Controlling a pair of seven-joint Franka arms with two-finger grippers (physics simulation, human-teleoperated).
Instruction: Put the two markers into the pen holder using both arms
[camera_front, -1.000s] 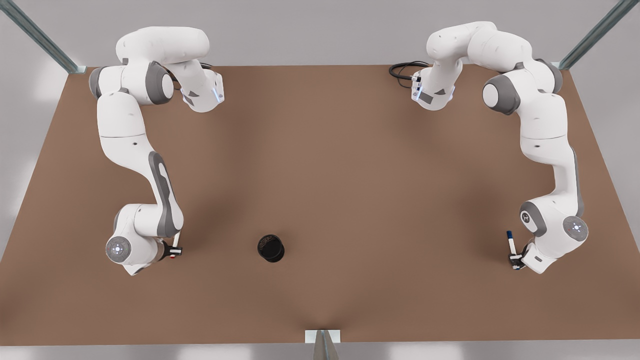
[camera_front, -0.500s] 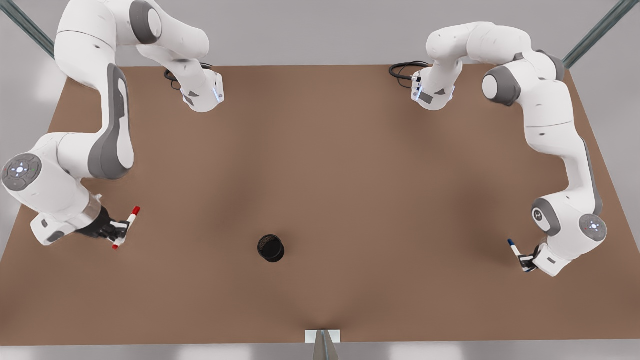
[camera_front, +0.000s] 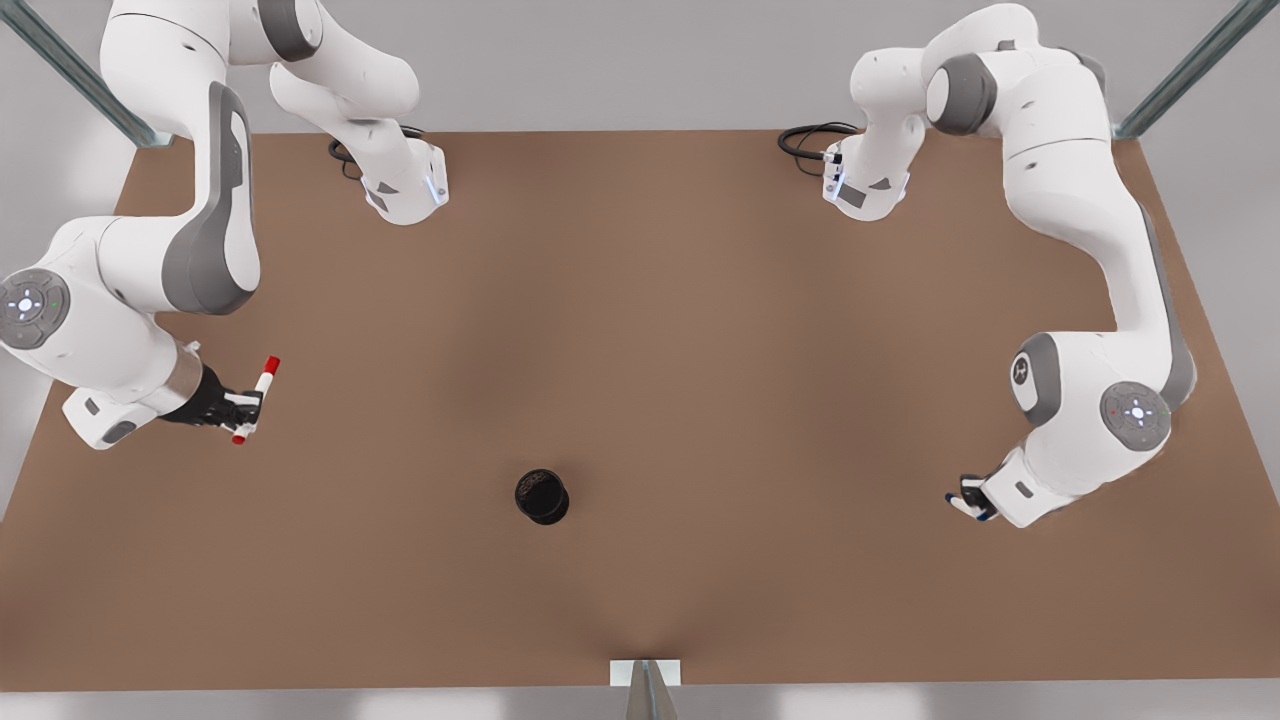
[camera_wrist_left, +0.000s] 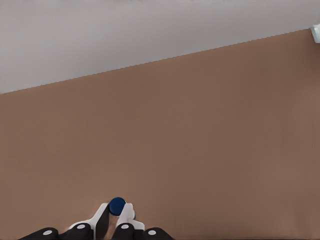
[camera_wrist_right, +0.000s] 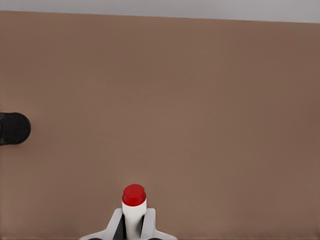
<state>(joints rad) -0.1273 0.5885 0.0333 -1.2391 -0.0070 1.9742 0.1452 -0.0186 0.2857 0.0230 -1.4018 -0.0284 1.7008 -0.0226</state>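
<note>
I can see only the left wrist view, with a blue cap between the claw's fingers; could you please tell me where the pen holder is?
Observer: The pen holder stands upright on the table, well to the front view's left of your left claw.
Operator: Thank you. What is the other arm doing?
Observer: The right claw is shut on the red-capped marker, off the table surface, at the front view's left side.
Operator: Is either marker in the holder?
Observer: No, no marker stands in the holder; the blue-capped marker is gripped in your claw, and the holder lies between the two claws.
</note>
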